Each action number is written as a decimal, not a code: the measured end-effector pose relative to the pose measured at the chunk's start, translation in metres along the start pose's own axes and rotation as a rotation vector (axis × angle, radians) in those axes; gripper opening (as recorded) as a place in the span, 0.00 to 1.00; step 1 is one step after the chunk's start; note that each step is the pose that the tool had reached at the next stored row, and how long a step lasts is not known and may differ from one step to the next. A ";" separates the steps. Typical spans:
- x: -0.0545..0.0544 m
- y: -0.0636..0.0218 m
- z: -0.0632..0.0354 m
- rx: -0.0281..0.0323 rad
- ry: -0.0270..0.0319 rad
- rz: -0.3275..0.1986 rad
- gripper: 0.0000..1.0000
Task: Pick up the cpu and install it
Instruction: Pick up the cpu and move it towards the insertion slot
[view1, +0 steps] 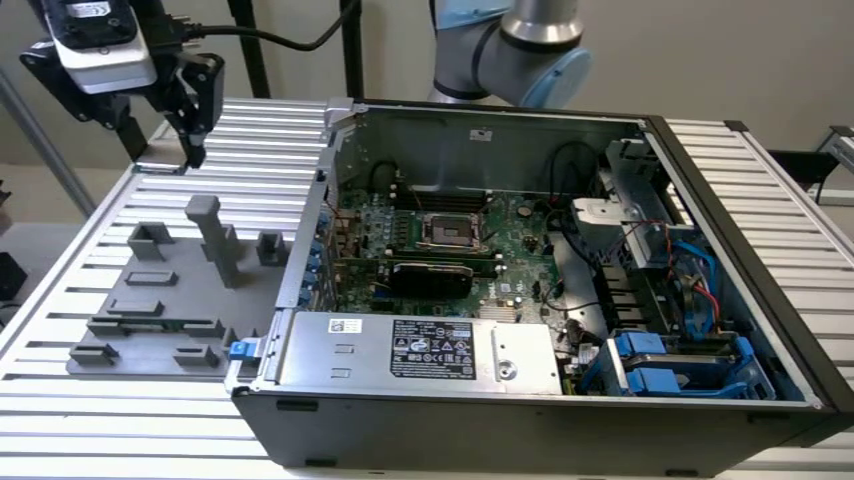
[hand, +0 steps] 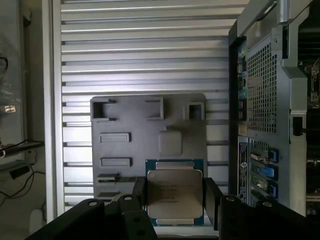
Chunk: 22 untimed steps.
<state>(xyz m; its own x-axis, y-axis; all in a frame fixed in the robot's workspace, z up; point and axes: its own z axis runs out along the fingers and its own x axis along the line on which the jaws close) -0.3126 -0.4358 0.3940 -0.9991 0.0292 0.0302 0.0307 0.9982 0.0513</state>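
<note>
Silvery metal tops the cpu (hand: 174, 195), which is grasped between the dark fingers (hand: 140, 194) of the hand (view1: 163, 140). The hand is outside the case (view1: 534, 420), raised over the grey tray (view1: 160, 300) on the ribbed desk (view1: 267, 120). I judge the pick-up done and the carry to be the step in hand, with nothing installed so far.

Installing calls for crossing the case's side wall (view1: 327, 160), then coming down level and square onto the socket (view1: 447, 232) deep inside the case.

Above the case there is open room, as its upper side is uncovered. Inside the case it is tighter. A dark card (view1: 427, 275) lies just beside the socket, and cables (view1: 574, 165) loop near it. The 2 fingers will need clearance at the socket frame's edges.
</note>
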 end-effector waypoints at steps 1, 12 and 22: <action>-0.004 0.0003 -0.0022 -0.0004 0.0005 0.000 0.55; -0.054 0.0023 -0.0143 -0.0048 0.0039 0.000 0.55; -0.099 0.0044 -0.0155 -0.0069 0.0041 0.000 0.55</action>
<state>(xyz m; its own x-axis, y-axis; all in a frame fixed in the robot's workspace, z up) -0.2129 -0.4351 0.4067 -0.9990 0.0290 0.0343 0.0309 0.9978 0.0582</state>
